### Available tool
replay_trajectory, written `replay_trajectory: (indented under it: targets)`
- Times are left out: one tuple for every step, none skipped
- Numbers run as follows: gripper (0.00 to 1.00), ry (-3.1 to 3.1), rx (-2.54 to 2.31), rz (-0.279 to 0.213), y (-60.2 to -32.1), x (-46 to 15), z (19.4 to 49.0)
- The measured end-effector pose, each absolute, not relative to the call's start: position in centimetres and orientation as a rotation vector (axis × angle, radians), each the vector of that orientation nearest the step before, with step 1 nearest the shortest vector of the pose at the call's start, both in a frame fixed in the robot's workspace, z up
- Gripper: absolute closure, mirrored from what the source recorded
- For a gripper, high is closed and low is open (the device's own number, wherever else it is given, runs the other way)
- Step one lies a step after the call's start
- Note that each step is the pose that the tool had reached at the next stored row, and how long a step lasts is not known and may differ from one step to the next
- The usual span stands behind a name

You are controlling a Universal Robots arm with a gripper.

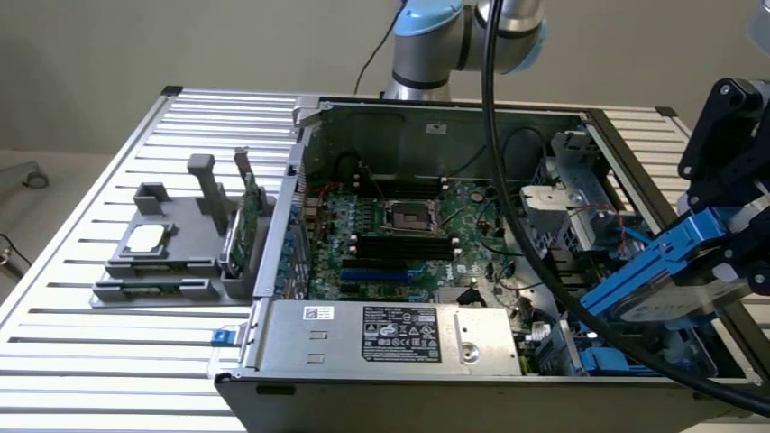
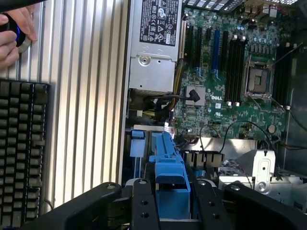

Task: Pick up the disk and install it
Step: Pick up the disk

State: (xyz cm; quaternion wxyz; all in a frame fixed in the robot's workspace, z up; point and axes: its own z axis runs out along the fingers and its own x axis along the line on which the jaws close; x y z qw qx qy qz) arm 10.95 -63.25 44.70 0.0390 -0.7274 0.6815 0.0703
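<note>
Hand [image 2: 173, 199] grips disk [image 1: 655, 275] over case [image 1: 421, 404].

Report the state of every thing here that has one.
Silver-grey disk in blue plastic carrier: held aloft, tilted.
Black gripper: shut on the disk.
Grey metal computer case: side open, motherboard exposed.
Green circuit card: upright in the grey holder.
Small square silver chip: flat on the grey holder.

Slatted metal bench [image 1: 121, 361] carries an open computer case [image 1: 434, 117]. A grey parts holder [image 1: 169, 262] sits just beside it, on the exterior view's left. A black keyboard [image 2: 21, 148] also lies on the slats.
</note>
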Motion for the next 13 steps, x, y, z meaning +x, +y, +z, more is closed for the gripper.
replay_trajectory:
  targets:
    - [0.67,2.09,-2.23,0.215,-63.26,10.95,44.69]
    - [0.67,2.091,-2.229,0.213,-63.26,10.95,44.67]
    - [0.67,2.094,-2.23,0.21,-63.26,10.96,44.67]
    - [0.67,2.098,-2.233,0.203,-63.24,10.96,44.68]
    - [0.67,2.102,-2.236,0.195,-63.2,10.96,44.68]
    - [0.67,2.107,-2.24,0.185,-63.15,10.96,44.68]
    - [0.67,2.111,-2.244,0.174,-63.1,10.95,44.68]
    - [0.67,2.115,-2.248,0.165,-63.04,10.96,44.68]
    - [0.67,2.119,-2.252,0.158,-62.97,10.96,44.69]
    - [0.67,2.121,-2.254,0.152,-62.87,10.95,44.68]
    - [0.67,2.123,-2.255,0.15,-62.76,10.94,44.68]
    - [0.67,2.124,-2.257,0.147,-62.62,10.93,44.68]
    - [0.67,2.125,-2.258,0.145,-62.45,10.91,44.68]
